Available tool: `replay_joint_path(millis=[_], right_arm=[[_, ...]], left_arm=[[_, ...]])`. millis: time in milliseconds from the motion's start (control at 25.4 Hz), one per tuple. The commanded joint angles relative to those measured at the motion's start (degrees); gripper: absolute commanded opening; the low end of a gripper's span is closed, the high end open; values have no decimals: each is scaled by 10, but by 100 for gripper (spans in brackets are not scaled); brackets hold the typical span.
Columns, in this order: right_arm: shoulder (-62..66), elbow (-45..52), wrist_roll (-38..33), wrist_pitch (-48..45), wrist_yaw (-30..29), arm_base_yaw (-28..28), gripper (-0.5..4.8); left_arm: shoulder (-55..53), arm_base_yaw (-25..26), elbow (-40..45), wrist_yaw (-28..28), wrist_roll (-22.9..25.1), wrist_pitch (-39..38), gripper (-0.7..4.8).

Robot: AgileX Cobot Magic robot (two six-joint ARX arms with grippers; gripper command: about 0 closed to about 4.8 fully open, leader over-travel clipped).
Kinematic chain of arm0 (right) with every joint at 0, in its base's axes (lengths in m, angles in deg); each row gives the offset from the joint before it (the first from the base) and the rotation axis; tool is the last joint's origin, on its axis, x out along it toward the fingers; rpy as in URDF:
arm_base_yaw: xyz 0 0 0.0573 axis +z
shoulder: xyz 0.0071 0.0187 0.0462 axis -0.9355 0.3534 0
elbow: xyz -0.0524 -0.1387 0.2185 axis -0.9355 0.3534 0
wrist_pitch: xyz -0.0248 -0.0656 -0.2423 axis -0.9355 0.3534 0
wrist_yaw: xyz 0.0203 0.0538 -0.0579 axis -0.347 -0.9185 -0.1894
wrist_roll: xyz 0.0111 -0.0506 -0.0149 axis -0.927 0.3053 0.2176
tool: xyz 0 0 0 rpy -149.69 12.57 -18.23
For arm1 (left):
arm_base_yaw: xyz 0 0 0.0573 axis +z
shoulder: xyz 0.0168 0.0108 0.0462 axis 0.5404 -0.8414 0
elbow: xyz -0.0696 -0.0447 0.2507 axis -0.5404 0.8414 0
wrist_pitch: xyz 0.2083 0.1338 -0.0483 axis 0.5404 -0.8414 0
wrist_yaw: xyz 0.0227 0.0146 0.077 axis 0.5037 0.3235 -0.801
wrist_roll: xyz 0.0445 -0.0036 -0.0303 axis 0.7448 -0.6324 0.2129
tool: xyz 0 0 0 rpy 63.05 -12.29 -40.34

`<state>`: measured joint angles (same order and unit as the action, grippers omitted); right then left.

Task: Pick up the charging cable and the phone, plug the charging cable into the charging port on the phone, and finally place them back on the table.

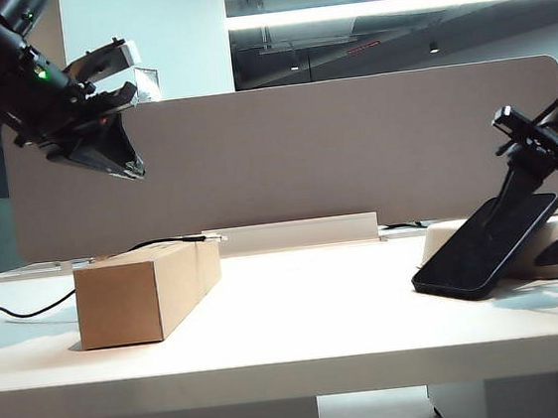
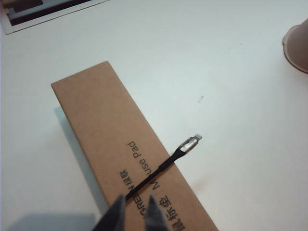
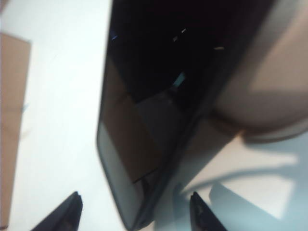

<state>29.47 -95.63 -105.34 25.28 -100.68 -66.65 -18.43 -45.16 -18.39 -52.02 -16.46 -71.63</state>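
Cable across the box, seen from the left arm's wrist

The charging cable [image 2: 161, 166] crosses the cardboard box [image 2: 126, 154] on the table [image 2: 231, 96], plug overhanging one long edge; the left gripper [image 2: 136, 211] hovers above, fingertips slightly parted.

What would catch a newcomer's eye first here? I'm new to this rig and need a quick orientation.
Probably the phone, leaning tilted against the pale tray on the right of the table, with the right gripper open astride its lower end. Next, the cardboard box on the left, the charging cable draped over it, and the left gripper high above it.
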Motion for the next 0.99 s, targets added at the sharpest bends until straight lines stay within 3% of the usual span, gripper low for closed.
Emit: replay_joint_path(millis=[39,276,907,986], right_arm=[[8,-2,3,-15,15,0,311],[47,-11,-1,-33,-17,2,311],[140,-26,-63,-131,-35,6,302],[142,-29,-63,-131,-35,7,236]], left_arm=[[0,-1,-4,2,4,3,60],[0,-1,-7,2,3,2,60],[0,-1,-11,0,3,3,58],[0,-1,-11,-4,3,3,58]])
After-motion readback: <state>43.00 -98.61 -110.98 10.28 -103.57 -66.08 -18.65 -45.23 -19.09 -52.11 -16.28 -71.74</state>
